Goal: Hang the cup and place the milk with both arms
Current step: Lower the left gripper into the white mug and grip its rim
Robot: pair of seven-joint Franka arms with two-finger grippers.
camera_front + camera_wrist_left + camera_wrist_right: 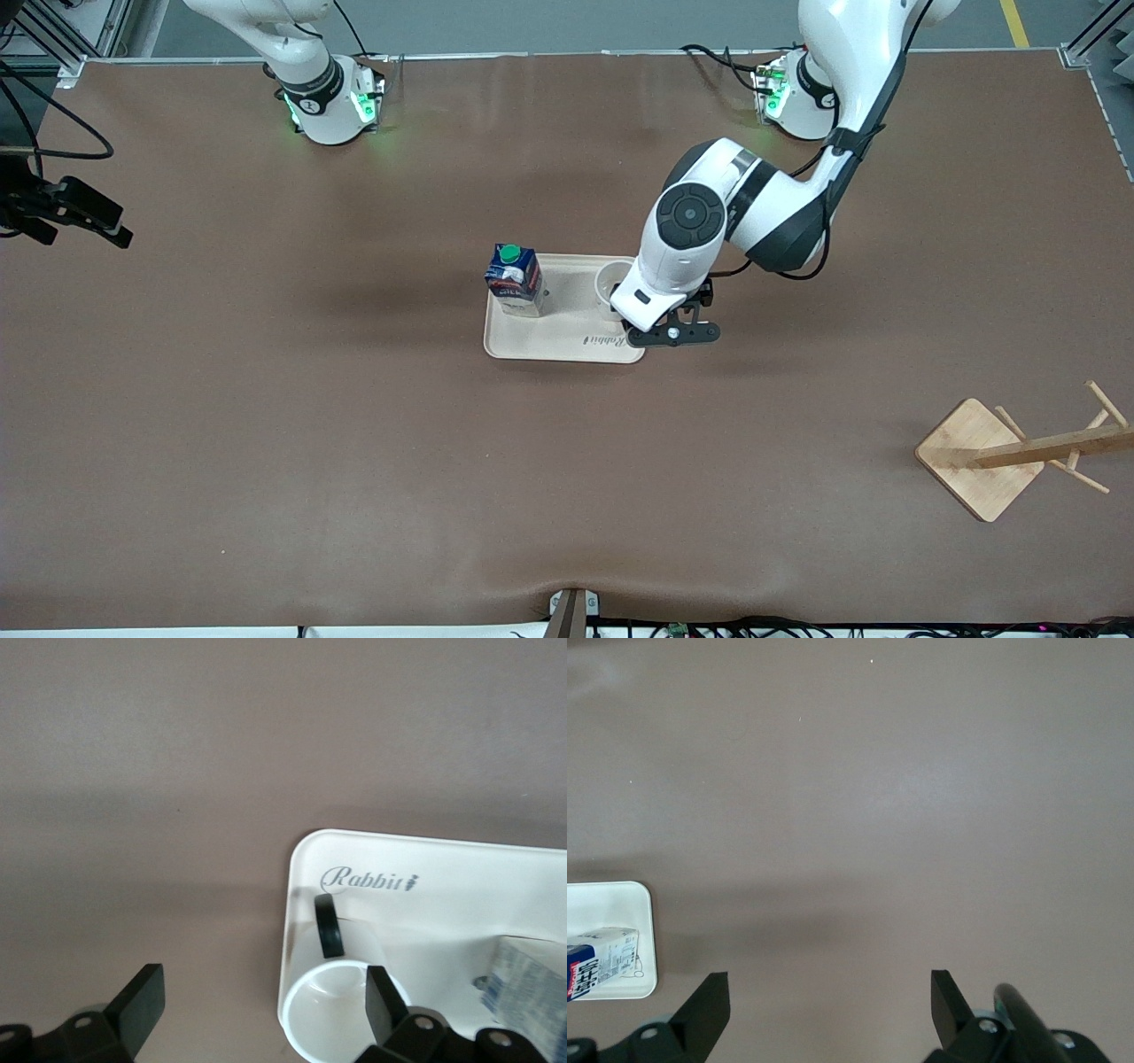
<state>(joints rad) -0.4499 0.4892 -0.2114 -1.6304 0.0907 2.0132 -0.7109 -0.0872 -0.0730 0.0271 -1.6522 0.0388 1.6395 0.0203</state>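
The cup (608, 280), white with a black handle (330, 927), stands on a cream tray (567, 341) in the middle of the table, at the tray's end toward the left arm. The milk (514, 278), a blue carton with a green cap, stands on the same tray toward the right arm's end. My left gripper (673, 334) hangs open over the cup's rim (341, 1010): one finger (383, 1001) is over the mouth, the other over bare table beside the tray. My right gripper (830, 1005) is open above bare table, away from the tray (611, 895) and the milk (602, 961), and at the left edge of the front view.
A wooden rack with pegs on a square base (979, 456) stands near the front edge toward the left arm's end. My right gripper, black with cables (66, 213), hangs at the table's edge at the right arm's end. Brown tabletop surrounds the tray.
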